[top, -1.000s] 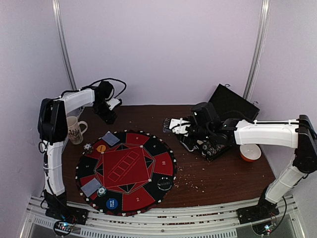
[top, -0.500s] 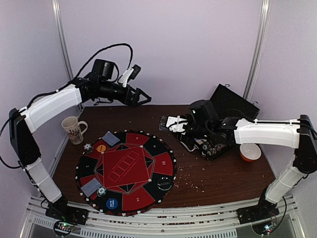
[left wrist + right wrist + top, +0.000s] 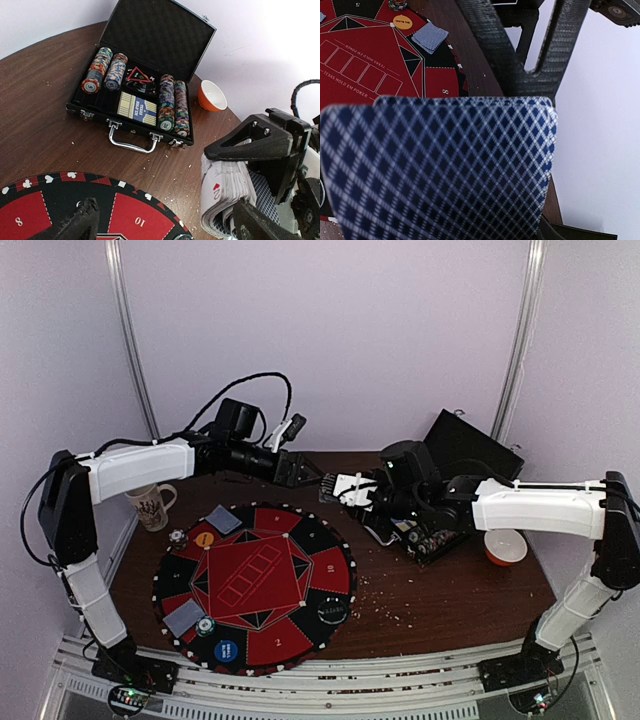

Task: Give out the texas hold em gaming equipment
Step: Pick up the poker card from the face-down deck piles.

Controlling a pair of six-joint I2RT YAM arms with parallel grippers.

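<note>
Above the far edge of the mat point(image 3: 250, 580), the right gripper point(image 3: 350, 488) has its fingers clamped on the deck point(image 3: 222, 197), whose cards are slightly fanned. The left gripper point(image 3: 300, 473) faces it just beside, its fingers spread wide with nothing between them.

The likely trouble is at this handover. The deck sits loosely splayed, so the left fingers closing in could pinch several cards instead of one. They could also nudge the stack and spill it onto the table point(image 3: 450, 590). A card pulled out askew might slip free and land on the wrong segment of the mat.

Counted from the near rim of the mat, there is one blue disc point(image 3: 226, 650), one chip stack point(image 3: 205, 625), one card pile point(image 3: 183, 617) and one black disc point(image 3: 333, 610). On the far-left rim lie one yellow disc point(image 3: 204, 538), a second chip stack point(image 3: 178, 536) and a second card pile point(image 3: 223, 519). That makes three discs, two chip stacks and two card piles set out.

Beyond, the open case point(image 3: 155, 35) holds four rows of chips point(image 3: 97, 70) and one boxed deck point(image 3: 136, 107).
</note>
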